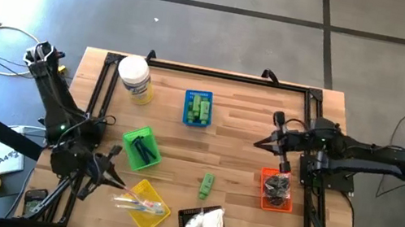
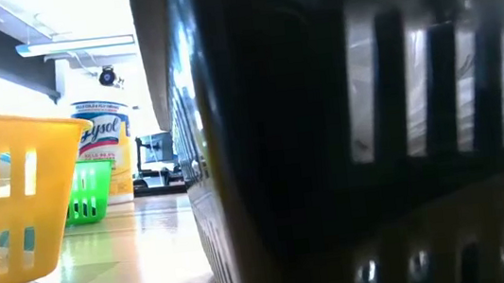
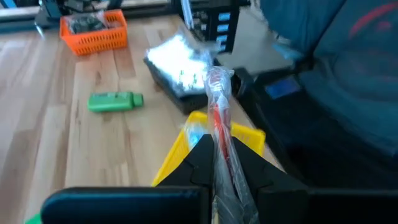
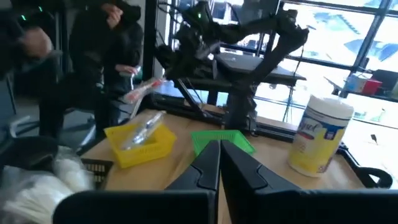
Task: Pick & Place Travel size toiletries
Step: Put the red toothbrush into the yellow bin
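In the high view, most of the sorting looks done. The blue mesh basket (image 1: 197,108) at upper centre holds bright green little bottles, the green mesh basket (image 1: 140,147) left of centre holds dark pieces, the orange mesh basket (image 1: 276,189) at right holds small black pieces, and the black mesh basket (image 1: 201,225) at bottom centre holds white soft packets. One green bottle (image 1: 207,184) lies loose on the pale wooden table (image 1: 238,148), so it is left to place. The left gripper (image 1: 114,179), at lower left, is clenched on a crinkly clear-wrapped stick (image 1: 126,187) above the yellow mesh basket (image 1: 144,205). The right gripper (image 1: 262,142), right of centre, is closed and empty above bare wood.

The low view is mostly blocked by a dark slotted wall, probably the black basket; the yellow basket sits at the left edge.

In the left wrist view, the wrapped stick juts from the shut fingers (image 3: 193,158), glossy film over a red core.

In the right wrist view, its own fingers (image 4: 208,165) meet on nothing; a cylindrical white jar with a yellow label (image 4: 318,134) stands at right.
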Robot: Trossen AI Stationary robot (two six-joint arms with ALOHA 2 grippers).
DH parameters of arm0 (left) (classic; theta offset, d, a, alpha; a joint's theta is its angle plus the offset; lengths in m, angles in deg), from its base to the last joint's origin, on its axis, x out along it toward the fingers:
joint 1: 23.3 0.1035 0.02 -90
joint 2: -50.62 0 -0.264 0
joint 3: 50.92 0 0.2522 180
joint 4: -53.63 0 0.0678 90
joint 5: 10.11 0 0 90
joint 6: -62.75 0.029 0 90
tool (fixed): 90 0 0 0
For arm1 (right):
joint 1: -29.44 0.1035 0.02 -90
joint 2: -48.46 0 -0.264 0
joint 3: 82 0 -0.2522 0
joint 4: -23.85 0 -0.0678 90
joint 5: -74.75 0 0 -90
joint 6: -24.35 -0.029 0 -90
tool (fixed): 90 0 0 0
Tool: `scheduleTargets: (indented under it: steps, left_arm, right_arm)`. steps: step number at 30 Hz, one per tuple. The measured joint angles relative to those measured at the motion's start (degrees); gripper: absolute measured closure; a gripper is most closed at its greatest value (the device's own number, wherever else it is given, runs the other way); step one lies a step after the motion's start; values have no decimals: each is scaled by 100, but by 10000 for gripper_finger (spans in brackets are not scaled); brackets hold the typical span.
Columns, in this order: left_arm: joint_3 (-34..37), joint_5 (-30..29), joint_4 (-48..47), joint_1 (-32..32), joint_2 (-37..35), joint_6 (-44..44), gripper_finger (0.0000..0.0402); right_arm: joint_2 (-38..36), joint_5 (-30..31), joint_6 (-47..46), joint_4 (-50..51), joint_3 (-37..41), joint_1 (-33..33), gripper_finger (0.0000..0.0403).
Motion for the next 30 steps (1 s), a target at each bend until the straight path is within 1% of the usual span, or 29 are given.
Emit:
scheduleTargets:
  steps: [2,5,9,11,18,24,30]
  left_arm:
    - [142,-158,264,-129,-12,-106,382]
    - [396,-205,437,-259,8,-371,382]
    - [629,-155,661,-257,190,-736,382]
    - [655,-166,638,-257,344,-865,382]
    - [653,-179,736,-257,956,-1229,382]
    - [653,-183,1123,-257,1402,-1215,382]
    - [651,-208,1251,-255,1856,-1256,382]
  right_arm:
    - [-419,37,-43,299,-4,-102,399]
    - [-1047,167,-103,843,-8,-308,399]
    - [-1605,-64,-179,1345,-4,-497,400]
    - [-1754,-93,-184,1437,-8,-500,400]
    - [-1842,-2,-190,1504,-8,-500,400]
    - [-1838,212,-190,1611,-8,-500,400]
    - [-1838,228,-190,1610,-8,-500,400]
